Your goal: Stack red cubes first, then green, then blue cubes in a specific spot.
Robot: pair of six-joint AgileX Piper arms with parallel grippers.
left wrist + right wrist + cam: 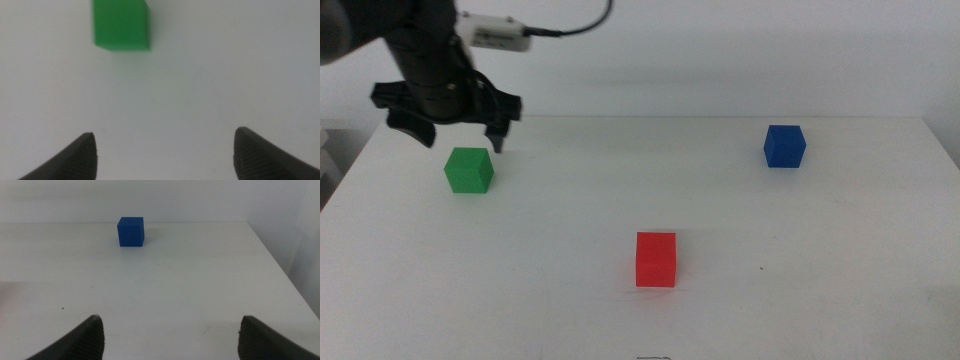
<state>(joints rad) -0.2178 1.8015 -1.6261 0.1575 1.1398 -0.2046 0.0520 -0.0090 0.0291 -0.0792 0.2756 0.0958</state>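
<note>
The green cube [469,169] sits on the white table [800,290] over at the far left, square on its base, nothing touching it. The left gripper [456,133] hangs just above and behind it, jaws spread wide and holding nothing — in the left wrist view the cube [121,24] lies well off from the gap between the two dark tips, toward one side. That offset is what worries me: if the arm drops as it is, I'd guess one jaw lands on the cube's top or clips an edge and knocks it askew instead of straddling it.

The red cube [656,259] stands alone near the middle front, presumably marking the stacking spot. A green cube gripped crooked would likely land skewed on it, or shove the red one off its place.

The blue cube [785,145] waits far right, well apart from both. The right gripper [170,335] shows only in its own wrist view, jaws wide and empty, looking across bare table toward the blue cube [131,231] — it seems to be idle
</note>
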